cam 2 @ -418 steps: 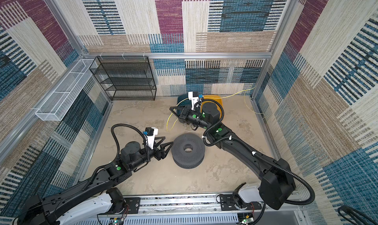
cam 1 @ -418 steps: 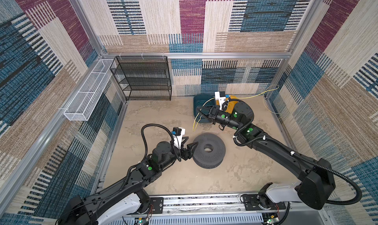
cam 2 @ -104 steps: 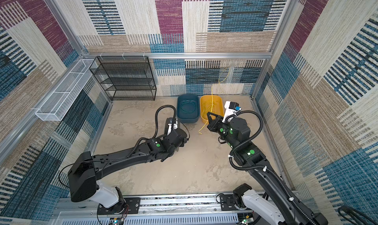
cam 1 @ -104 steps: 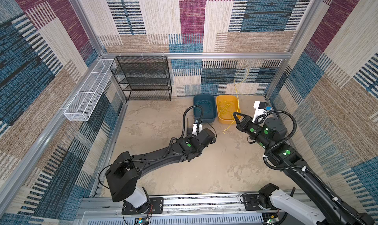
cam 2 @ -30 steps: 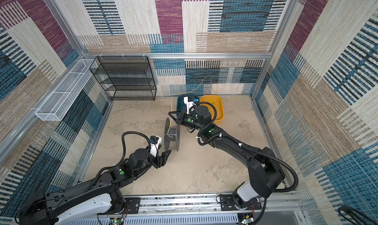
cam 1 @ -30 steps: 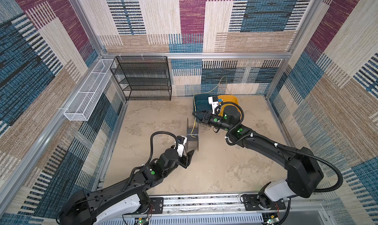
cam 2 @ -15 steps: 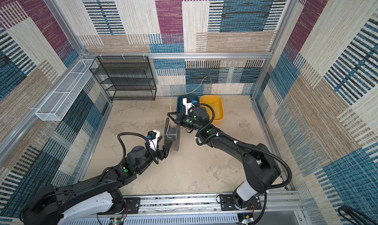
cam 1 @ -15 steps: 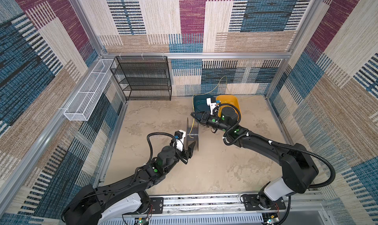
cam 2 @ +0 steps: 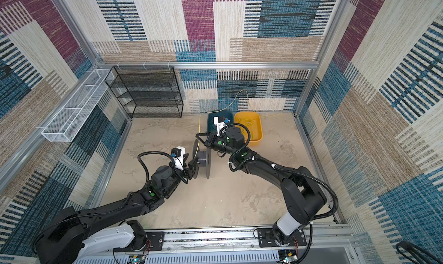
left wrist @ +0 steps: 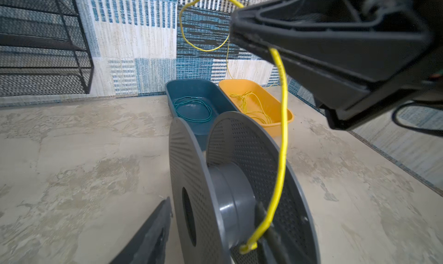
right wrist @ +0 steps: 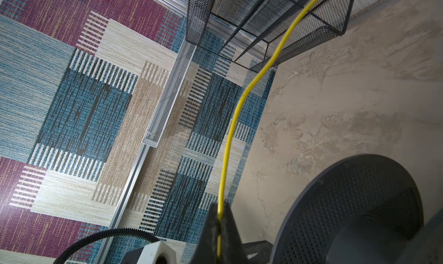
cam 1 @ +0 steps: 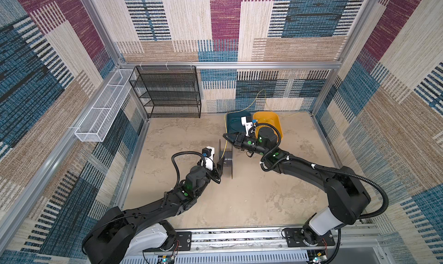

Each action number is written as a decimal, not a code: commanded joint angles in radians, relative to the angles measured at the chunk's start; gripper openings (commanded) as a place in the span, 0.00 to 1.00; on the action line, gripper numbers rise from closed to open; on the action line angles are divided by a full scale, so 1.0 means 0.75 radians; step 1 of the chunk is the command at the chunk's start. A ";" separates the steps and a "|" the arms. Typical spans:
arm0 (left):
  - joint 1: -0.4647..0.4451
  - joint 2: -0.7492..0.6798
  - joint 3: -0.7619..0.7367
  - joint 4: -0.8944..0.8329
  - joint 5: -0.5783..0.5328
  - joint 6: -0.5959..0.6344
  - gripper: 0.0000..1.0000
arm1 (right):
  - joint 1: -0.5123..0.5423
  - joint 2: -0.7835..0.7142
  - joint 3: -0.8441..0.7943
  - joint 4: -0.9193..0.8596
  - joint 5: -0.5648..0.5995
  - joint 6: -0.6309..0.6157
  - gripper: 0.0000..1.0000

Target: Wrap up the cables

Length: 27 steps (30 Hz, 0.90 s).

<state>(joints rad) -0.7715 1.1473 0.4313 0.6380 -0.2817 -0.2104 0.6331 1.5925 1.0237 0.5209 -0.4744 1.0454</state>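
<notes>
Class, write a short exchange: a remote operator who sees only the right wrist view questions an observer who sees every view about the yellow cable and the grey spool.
Operator: My right end effector pinches the yellow cable near the spool. Where does the cable end?
Observer: The left wrist view shows it dropping between the spool's two flanges; its tip lies against the hub.
Operator: Where is the left end effector?
Observer: It straddles the spool's flange nearer its own arm: in the left wrist view one finger is outside that flange, the other inside, beside the cable's tip.
</notes>
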 commanded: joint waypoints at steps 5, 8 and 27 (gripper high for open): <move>0.004 0.022 0.017 0.030 0.017 0.033 0.55 | 0.000 0.022 -0.013 0.093 -0.036 0.037 0.00; 0.004 0.030 0.015 0.020 0.016 0.029 0.53 | 0.001 0.020 -0.024 0.099 -0.036 0.039 0.00; 0.004 -0.051 -0.067 -0.115 0.050 -0.046 0.34 | 0.001 -0.004 -0.093 0.185 -0.068 0.103 0.00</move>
<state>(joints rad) -0.7681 1.1156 0.3893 0.5617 -0.2543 -0.2253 0.6327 1.5963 0.9596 0.5991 -0.5053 1.0992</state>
